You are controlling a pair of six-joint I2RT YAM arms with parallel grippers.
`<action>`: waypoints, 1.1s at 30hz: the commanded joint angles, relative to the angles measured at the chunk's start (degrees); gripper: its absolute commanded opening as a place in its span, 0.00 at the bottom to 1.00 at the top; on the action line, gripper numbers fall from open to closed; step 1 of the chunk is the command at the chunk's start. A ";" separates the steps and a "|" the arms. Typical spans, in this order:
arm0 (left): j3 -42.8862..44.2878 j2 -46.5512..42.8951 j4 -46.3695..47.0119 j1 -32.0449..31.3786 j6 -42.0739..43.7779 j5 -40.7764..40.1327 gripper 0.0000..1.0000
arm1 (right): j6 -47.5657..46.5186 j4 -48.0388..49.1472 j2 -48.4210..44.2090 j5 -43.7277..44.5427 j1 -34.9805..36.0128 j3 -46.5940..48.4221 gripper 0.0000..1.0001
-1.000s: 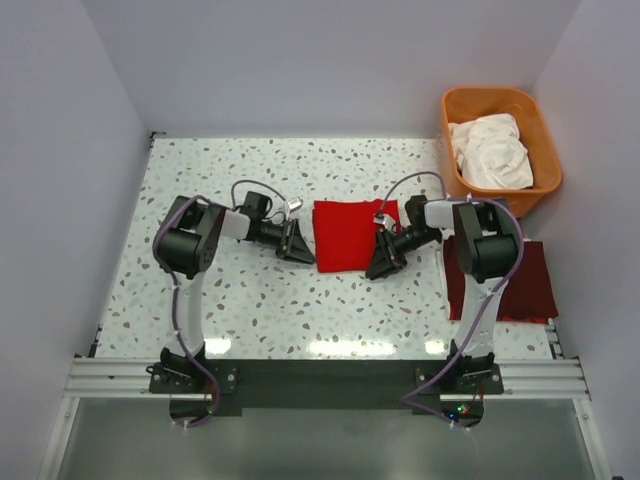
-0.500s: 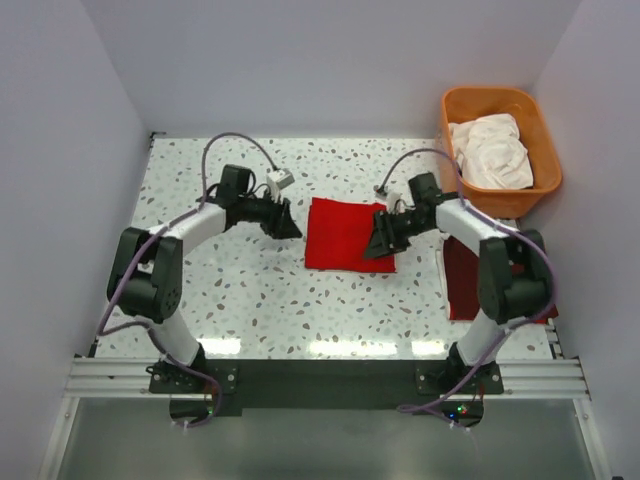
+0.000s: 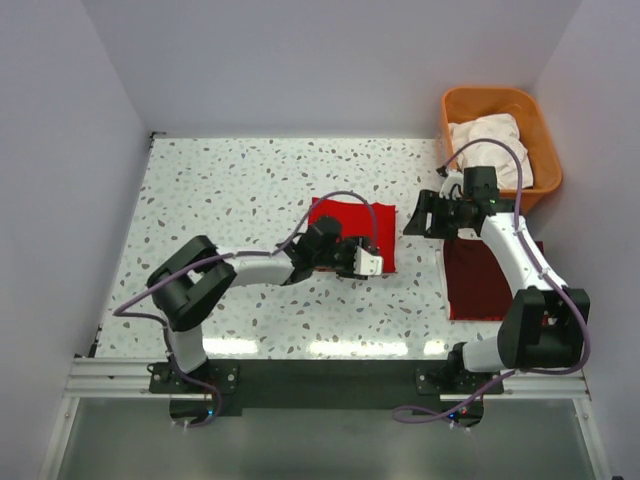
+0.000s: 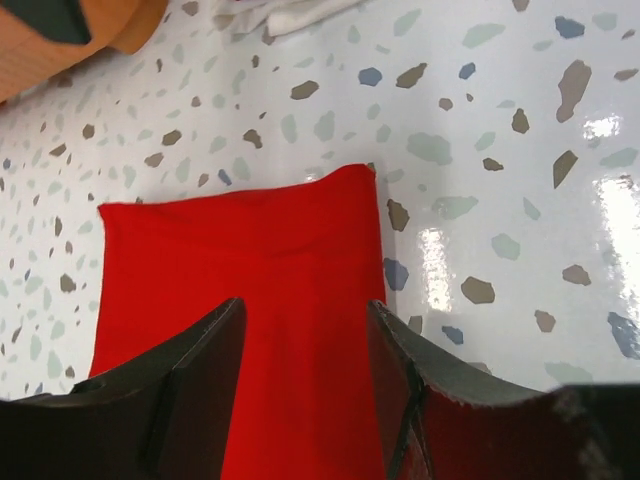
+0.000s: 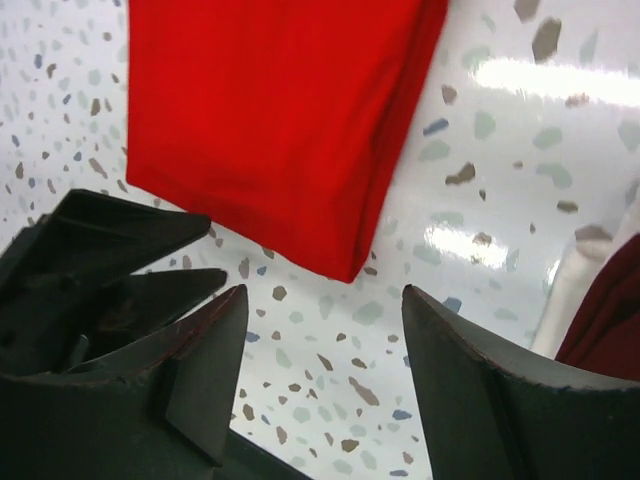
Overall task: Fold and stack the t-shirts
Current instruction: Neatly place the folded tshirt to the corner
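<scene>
A folded red t-shirt (image 3: 352,225) lies mid-table. My left gripper (image 3: 378,262) is open and low over its near right part. In the left wrist view the gripper (image 4: 305,350) stands with its jaws apart over the red cloth (image 4: 240,260), holding nothing. My right gripper (image 3: 413,221) is open and empty, just right of the shirt. In the right wrist view the gripper (image 5: 325,335) hovers over bare table, with the shirt's corner (image 5: 270,110) ahead. A folded dark red t-shirt (image 3: 490,280) lies at the right.
An orange basket (image 3: 540,130) holding white t-shirts (image 3: 490,150) stands at the back right; its rim shows in the left wrist view (image 4: 60,45). The dark red shirt edge (image 5: 610,320) and my left gripper's black body (image 5: 100,250) show in the right wrist view.
My left arm has swung from the shirt's left side across its near edge to its right part. My right gripper has pulled back to the right, off the shirt.
</scene>
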 commanded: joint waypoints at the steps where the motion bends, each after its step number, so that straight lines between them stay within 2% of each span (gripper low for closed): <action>1: 0.52 3.98 11.13 -3.63 7.51 -5.54 0.56 | 3.69 -1.48 -2.17 2.87 -0.25 -2.85 0.69; 5: 1.67 8.04 13.07 -5.40 8.13 -5.46 0.56 | 4.49 -0.87 -1.91 3.57 -2.01 -4.18 0.76; 13: 5.88 15.77 11.41 -7.17 10.60 -5.01 0.51 | 7.65 0.19 0.02 4.54 -2.27 -5.23 0.84; 15: 7.03 16.83 11.58 -7.16 9.98 -6.33 0.42 | 7.65 0.10 1.07 3.93 -2.27 -5.41 0.85; 16: 7.29 17.18 11.84 -6.99 9.28 -6.51 0.28 | 7.57 -0.16 1.34 3.58 -2.27 -5.50 0.86; 19: 7.21 15.27 11.76 -5.85 5.96 -5.11 0.08 | 9.23 1.41 3.09 1.56 -2.18 -6.37 0.88; 21: 7.12 12.03 10.62 -4.80 3.84 -1.25 0.01 | 11.07 2.29 5.28 -1.41 -2.18 -6.99 0.92; 26: 3.00 6.12 11.14 -4.26 0.23 4.47 0.00 | 16.00 6.25 9.94 -5.30 -2.10 -7.52 0.95; 33: 1.41 3.39 11.05 -4.18 -2.24 5.00 0.00 | 23.46 10.21 15.48 -9.34 -0.87 -7.95 0.96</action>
